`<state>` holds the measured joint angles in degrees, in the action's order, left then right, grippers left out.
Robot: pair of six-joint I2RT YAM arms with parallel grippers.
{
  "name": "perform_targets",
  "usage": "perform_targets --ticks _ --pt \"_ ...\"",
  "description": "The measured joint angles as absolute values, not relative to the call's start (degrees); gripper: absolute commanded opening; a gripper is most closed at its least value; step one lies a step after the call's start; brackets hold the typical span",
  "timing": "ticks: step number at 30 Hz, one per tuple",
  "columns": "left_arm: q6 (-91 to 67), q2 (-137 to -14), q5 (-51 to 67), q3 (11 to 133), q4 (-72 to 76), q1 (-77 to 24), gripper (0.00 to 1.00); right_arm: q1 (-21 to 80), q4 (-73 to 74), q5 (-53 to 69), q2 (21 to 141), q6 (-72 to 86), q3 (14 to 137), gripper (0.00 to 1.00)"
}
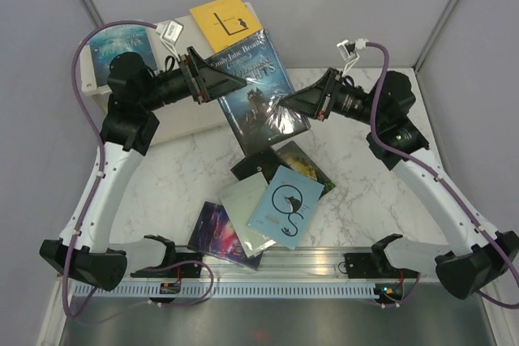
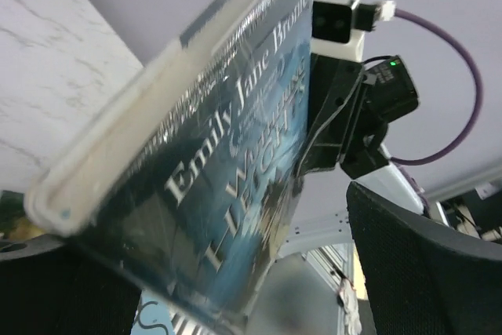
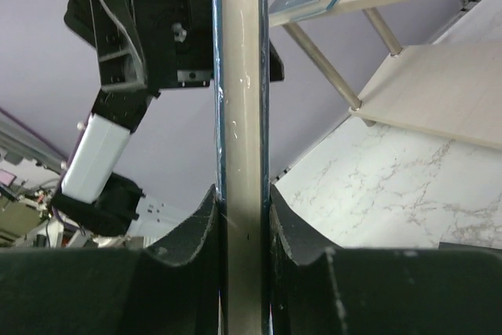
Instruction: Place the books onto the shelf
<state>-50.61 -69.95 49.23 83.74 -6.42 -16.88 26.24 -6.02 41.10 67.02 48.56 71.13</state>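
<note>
Paperback point(image 1: 258, 91) first: dark navy and glossy with glare, with a dim building on the cover and "Emily Jane Brontë" in pale letters above the title. My right gripper point(image 3: 243, 209) is clamped on its page-side edge. One finger point(image 3: 184, 237) presses each face, so the beige page block runs straight up out of my grip. The book hangs in the air between my two wrists.

My left gripper point(image 1: 217, 80) stands released at the opposite side, jaws spread wide with the book's edge between them. I cannot tell whether either finger touches it.

Under my hands, on the marble table point(image 1: 365, 200), lies a loose overlapping heap. It holds a light blue book point(image 1: 285, 207) with a black cat, a pale grey book point(image 1: 246, 215), a purple galaxy cover point(image 1: 220, 231) and a dark green-gold book point(image 1: 304, 164).

Beyond my left gripper stands the cream shelf point(image 3: 427, 92) on thin metal rods. A yellow book point(image 1: 227, 23) and a teal book point(image 1: 122, 50) lie on its top board.
</note>
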Motion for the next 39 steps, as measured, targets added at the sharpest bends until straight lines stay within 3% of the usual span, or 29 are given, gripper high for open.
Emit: perform_targets --ticks 14,22,36,39 --pt "-38.1 -56.9 35.5 83.2 -22.6 -14.5 1.00 20.0 -1.7 40.5 101.8 59.4 112.0 0.00" --pt "-37.5 -48.1 33.0 70.5 -24.6 -14.5 1.00 19.6 -3.6 39.2 125.6 71.4 141.6 0.00" --pt "-37.5 -39.9 31.6 57.1 -25.6 -14.5 1.00 20.9 -5.5 31.5 138.1 78.1 145.6 0.00" --pt "-37.5 -39.9 31.6 56.1 -25.6 -14.5 1.00 21.0 -5.7 30.3 138.5 78.2 146.3 0.15"
